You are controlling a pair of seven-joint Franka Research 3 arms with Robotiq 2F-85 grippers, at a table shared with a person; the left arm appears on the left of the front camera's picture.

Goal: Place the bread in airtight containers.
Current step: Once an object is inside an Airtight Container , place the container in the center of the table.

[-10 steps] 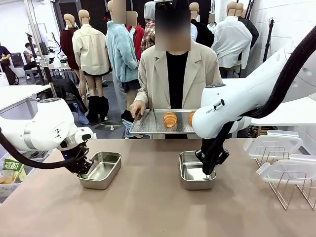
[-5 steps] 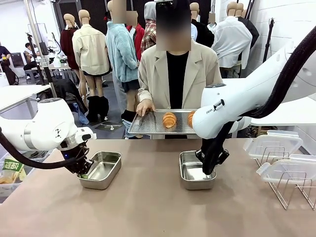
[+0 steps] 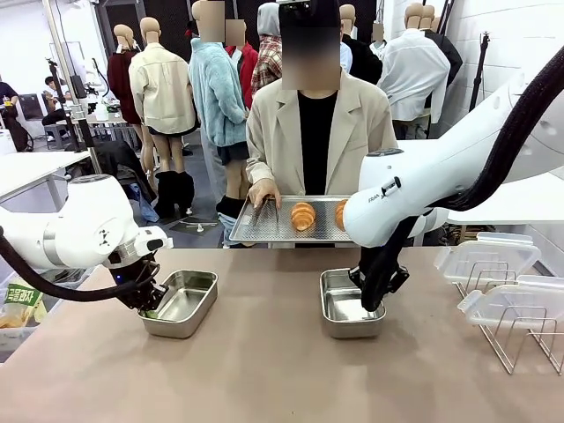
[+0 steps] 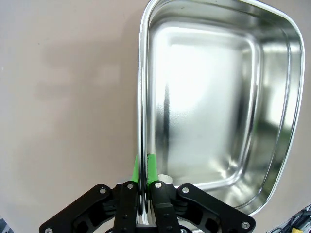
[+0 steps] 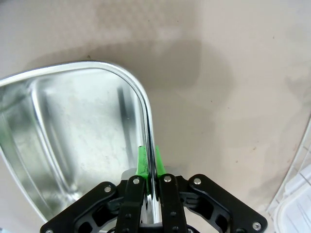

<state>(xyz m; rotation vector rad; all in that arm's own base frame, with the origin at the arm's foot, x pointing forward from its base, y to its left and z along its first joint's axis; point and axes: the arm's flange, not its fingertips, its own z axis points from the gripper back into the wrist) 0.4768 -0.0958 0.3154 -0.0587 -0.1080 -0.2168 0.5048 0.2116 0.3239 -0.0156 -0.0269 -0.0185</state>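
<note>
Clamped shut, my left jaws pinch the side wall of the left tin [image 4: 214, 97], with a green pad [image 4: 152, 165] on each side of the rim. My right jaws grip the side wall of the right tin [image 5: 73, 136] the same way. Both tins sit flat on the brown table [image 3: 264, 370], one at each set of jaws.

Across the table from both jaws and roughly between them, a person holds a flat perforated metal tray [image 3: 264, 222] level at the table's far edge, with one hand [image 3: 263, 192] resting on it.

As I judge it, the task has barely begun. Both steel tins are shiny and empty inside, and no bread has gone in. All the placing is left, and then the closing, since the clear lids [image 3: 489, 256] stand in a wire rack [image 3: 520, 339] to the outer side of my right jaws.

The bread [image 3: 303, 215] lies on the tray, well apart from either tin. I can see two golden-brown, ridged, oval rolls. The second roll [image 3: 340, 211] is partly hidden behind my right arm. Each looks small enough to fit in a tin.
</note>
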